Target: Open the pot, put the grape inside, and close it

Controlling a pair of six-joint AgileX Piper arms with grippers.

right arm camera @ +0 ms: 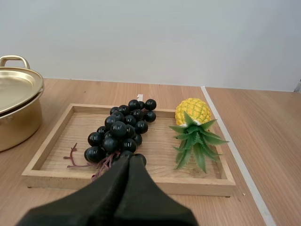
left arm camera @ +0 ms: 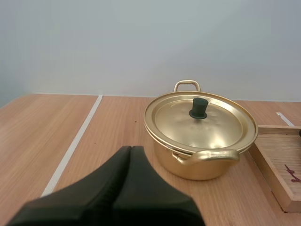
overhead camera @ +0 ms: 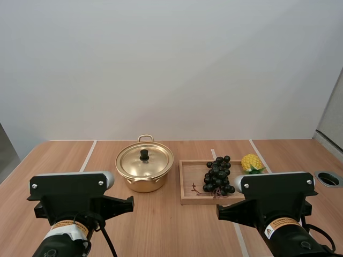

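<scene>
The pot (overhead camera: pixel 144 170), lid (left arm camera: pixel 202 123) on, sits ahead of the left gripper (left arm camera: pixel 131 149), clenched on nothing and nearer the knob (left arm camera: pixel 198 108). The grapes (overhead camera: pixel 218 174) lie in the tray (overhead camera: pixel 187 184) beside the pot, facing the right gripper (right arm camera: pixel 131 159), likewise clenched empty.

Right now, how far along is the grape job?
Nothing done: the lid sits on the pot, the grapes lie in the wooden tray. Nothing in hand: left gripper and right gripper are shut, empty. Remaining: lift lid, move grapes, close.
</scene>
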